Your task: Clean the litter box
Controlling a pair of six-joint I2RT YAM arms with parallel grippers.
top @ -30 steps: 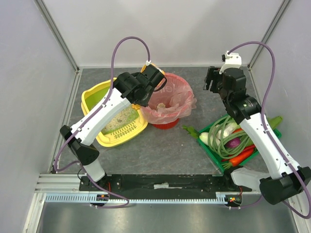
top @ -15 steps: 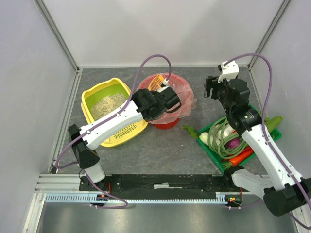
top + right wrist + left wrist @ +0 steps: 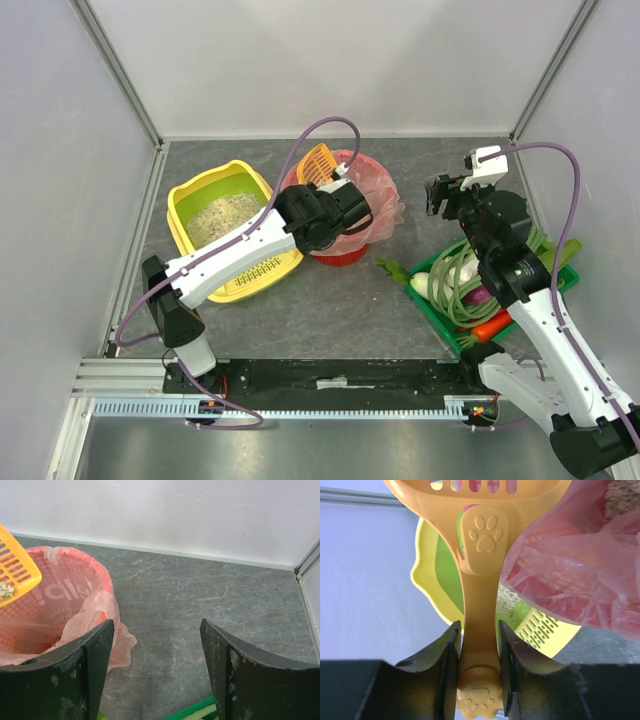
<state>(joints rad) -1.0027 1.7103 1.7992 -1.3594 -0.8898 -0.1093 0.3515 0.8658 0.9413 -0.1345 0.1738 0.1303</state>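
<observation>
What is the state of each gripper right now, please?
Left gripper: jaws closed on the handle of the orange litter scoop.
Right gripper: jaws open, holding nothing.

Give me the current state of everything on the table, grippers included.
litter box: uncovered, litter inside.
red bin: open, lined with pink bag.
orange scoop: held by its handle, head above the red bin's far rim.
green tray: full of vegetables.
left gripper: shut on orange scoop.
right gripper: open, empty.
</observation>
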